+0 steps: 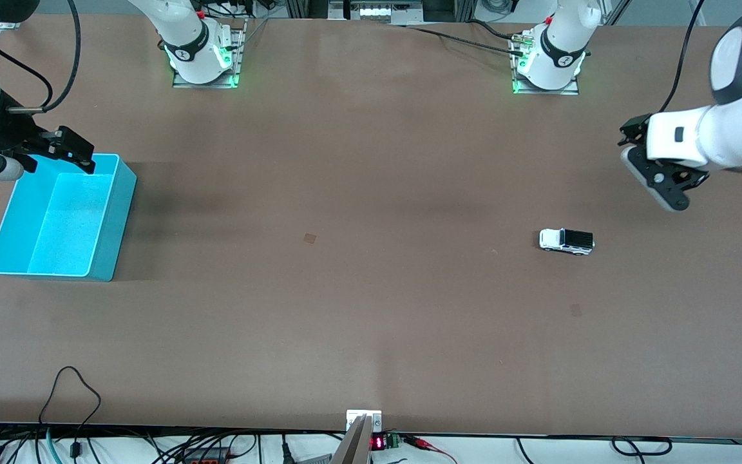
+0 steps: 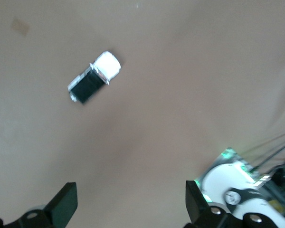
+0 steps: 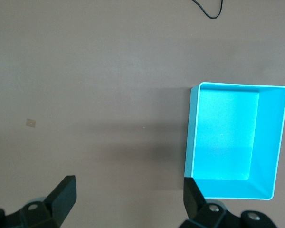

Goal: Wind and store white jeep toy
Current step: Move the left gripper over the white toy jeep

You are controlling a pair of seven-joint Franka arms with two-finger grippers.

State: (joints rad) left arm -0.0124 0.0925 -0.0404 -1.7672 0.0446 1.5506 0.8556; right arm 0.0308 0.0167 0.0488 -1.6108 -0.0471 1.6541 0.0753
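Note:
The white jeep toy [image 1: 566,240], a tiny white car with a black roof, stands on the brown table toward the left arm's end; it also shows in the left wrist view [image 2: 94,77]. My left gripper [image 1: 634,134] hangs in the air over bare table beside the jeep, open and empty [image 2: 131,204]. The cyan bin [image 1: 116,212] is empty and stands at the right arm's end. My right gripper [image 1: 69,152] hovers over the bin's edge nearest the robot bases, open and empty [image 3: 128,199]. The bin fills part of the right wrist view [image 3: 190,137].
Two small dark marks [image 1: 310,238] [image 1: 576,310] lie on the table surface. A black cable loop [image 1: 69,386] rests by the table's front edge. The arm bases [image 1: 203,55] [image 1: 548,61] stand along the back edge.

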